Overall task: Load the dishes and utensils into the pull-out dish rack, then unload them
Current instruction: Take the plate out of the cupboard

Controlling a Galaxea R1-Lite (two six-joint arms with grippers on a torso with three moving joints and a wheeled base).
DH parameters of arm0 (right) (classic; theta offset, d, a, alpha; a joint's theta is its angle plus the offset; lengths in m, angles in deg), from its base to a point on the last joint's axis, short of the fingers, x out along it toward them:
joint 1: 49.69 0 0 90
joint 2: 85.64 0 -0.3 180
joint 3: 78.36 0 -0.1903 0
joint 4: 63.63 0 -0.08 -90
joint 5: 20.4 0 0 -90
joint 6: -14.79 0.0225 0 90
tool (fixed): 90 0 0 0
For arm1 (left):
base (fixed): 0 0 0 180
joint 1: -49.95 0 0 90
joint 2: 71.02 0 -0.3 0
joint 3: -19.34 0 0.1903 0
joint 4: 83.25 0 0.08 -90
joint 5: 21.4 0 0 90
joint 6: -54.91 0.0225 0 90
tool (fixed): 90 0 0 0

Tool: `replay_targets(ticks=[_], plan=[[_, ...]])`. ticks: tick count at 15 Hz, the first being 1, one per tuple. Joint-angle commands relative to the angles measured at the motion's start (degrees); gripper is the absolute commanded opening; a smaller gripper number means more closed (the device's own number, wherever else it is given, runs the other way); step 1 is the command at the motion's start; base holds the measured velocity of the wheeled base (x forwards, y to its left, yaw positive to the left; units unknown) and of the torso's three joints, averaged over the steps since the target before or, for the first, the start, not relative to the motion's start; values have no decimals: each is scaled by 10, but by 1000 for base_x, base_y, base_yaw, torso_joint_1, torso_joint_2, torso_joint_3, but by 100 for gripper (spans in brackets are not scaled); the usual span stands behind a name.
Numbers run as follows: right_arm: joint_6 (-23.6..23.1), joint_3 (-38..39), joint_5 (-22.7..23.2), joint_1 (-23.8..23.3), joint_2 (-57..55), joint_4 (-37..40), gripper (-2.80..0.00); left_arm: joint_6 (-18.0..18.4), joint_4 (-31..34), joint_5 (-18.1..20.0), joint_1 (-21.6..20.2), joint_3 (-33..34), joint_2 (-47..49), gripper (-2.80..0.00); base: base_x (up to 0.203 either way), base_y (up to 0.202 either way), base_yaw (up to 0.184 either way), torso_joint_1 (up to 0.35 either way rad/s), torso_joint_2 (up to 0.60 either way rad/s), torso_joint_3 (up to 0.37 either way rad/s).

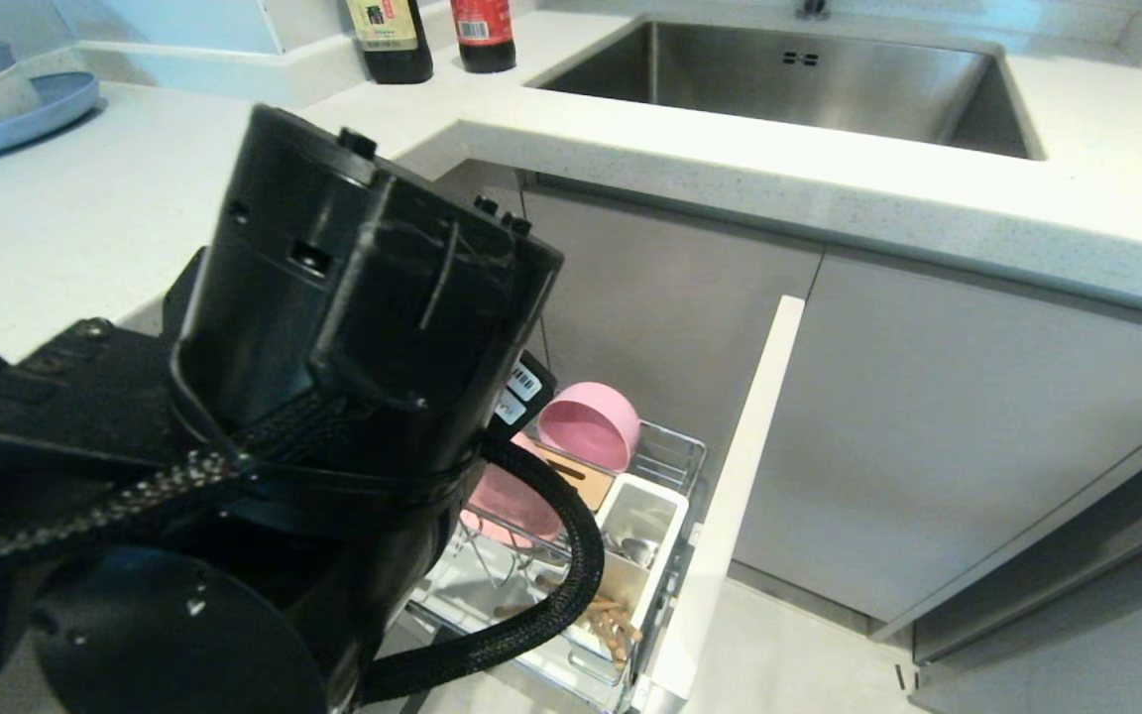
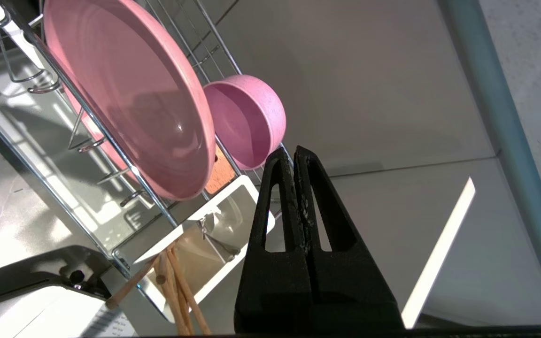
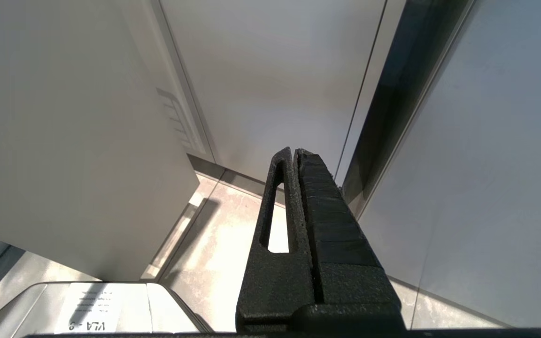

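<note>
The pull-out dish rack [image 1: 675, 451] stands open below the counter, largely hidden in the head view by my left arm. In it the pink plate [image 2: 129, 94] stands on edge between the prongs, with the pink bowl [image 2: 247, 119] tilted just behind it. The white utensil cup [image 2: 248, 187] holds the wooden chopsticks [image 2: 176, 291] and a shiny metal spoon [image 1: 635, 550]. My left gripper [image 2: 293, 152] is shut and empty, hovering beside the cup and just in front of the bowl. My right gripper [image 3: 294, 152] is shut and empty, hanging by the cabinet fronts above the floor.
The rack's white front panel [image 1: 730, 496] juts out to the right of the basket. On the counter above are a steel sink [image 1: 789, 79], two dark bottles [image 1: 393, 40] and, at the far left, a blue plate with stacked bowls [image 1: 6, 99].
</note>
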Motion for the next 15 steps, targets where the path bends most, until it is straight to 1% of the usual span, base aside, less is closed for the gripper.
replay_targets(ticks=[1, 2, 3, 5, 6, 9, 10, 11, 12, 13, 15], plan=[[0, 1, 1, 0, 0, 0, -280, -7, 1, -4, -12, -6, 13, -280, 0, 0, 0, 0, 0, 0], [0, 1, 1, 0, 0, 0, -280, -8, 3, -4, -13, -7, 20, -280, 0, 0, 0, 0, 0, 0], [0, 1, 0, 0, 0, 0, -280, -8, 12, -6, -14, -9, 23, 0, 0, 0, 0, 0, 0, 0], [0, 1, 0, 0, 0, 0, -280, -12, 19, -6, -20, -10, 26, 0, 0, 0, 0, 0, 0, 0], [0, 1, 0, 0, 0, 0, -280, -28, 30, -6, -33, -11, 32, 0, 0, 0, 0, 0, 0, 0], [0, 1, 0, 0, 0, 0, -280, -94, 95, 4, -45, -15, 44, 0, 0, 0, 0, 0, 0, 0], [0, 1, 0, 0, 0, 0, -280, -134, 126, 19, -58, -18, 49, 0, 0, 0, 0, 0, 0, 0], [0, 1, 0, 0, 0, 0, -280, -154, 149, 47, -69, -22, 53, 0, 0, 0, 0, 0, 0, 0], [0, 1, 0, 0, 0, 0, -280, -164, 164, 72, -84, -27, 59, 0, 0, 0, 0, 0, 0, 0], [0, 1, 0, 0, 0, 0, -280, -169, 168, 87, -101, -32, 67, 0, 0, 0, 0, 0, 0, 0], [0, 1, 0, 0, 0, 0, -280, -170, 167, 96, -123, -52, 85, 0, 0, 0, 0, 0, 0, 0]])
